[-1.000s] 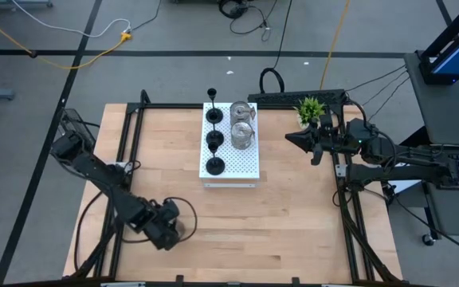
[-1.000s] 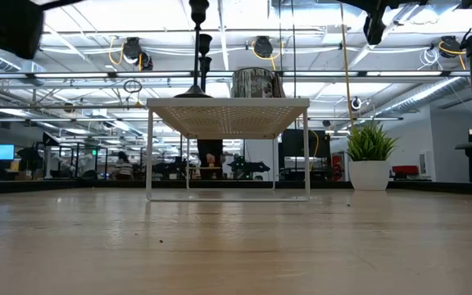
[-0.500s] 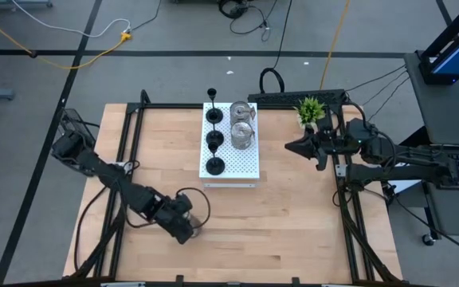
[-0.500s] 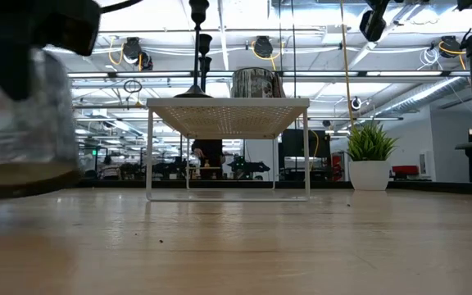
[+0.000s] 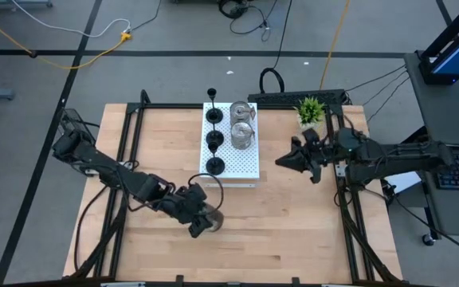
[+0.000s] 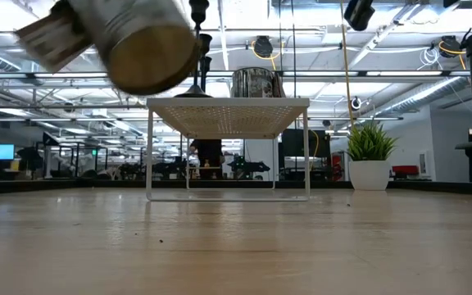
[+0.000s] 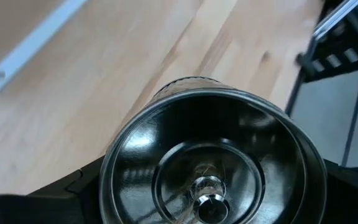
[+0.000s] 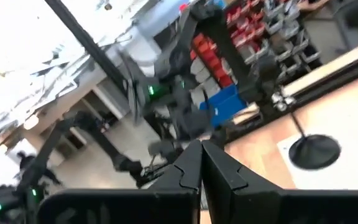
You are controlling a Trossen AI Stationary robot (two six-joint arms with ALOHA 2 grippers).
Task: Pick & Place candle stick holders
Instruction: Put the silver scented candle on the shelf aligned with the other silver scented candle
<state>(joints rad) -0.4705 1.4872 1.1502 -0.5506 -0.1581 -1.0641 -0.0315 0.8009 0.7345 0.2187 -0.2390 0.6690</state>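
A squat silver candle stick holder [image 5: 208, 220] hangs above the table's near middle, with my left gripper [image 5: 203, 222] shut on it; in the low view the holder [image 6: 142, 41] floats high at the left. On the white perforated board [image 5: 245, 163] stand three black holders [image 5: 214, 140] in a row and two silver ones [image 5: 242, 124] beside them. My right gripper [image 5: 281, 162] hovers shut to the right of the board, pointing at it and holding nothing. My left gripper pinches the silver holder by its round side wall [image 7: 107, 180], one finger [image 7: 73, 190] on each side, just below the open rim. The fingers slant down from the table's left. The holder is lifted clear of the table and tilted, its flat base [image 6: 150, 57] toward the near edge.
A small green potted plant [image 5: 310, 110] stands at the far right, behind my right gripper. The board stands on thin legs [image 6: 149, 156] above the tabletop. Bare wood [image 5: 293, 231] lies in front of the board and to its right.
My left gripper has swung from the near left corner toward the table's right and risen, carrying the silver holder up off the table and tipping it. My right gripper has drifted a little toward the table's left and near edge, still shut.
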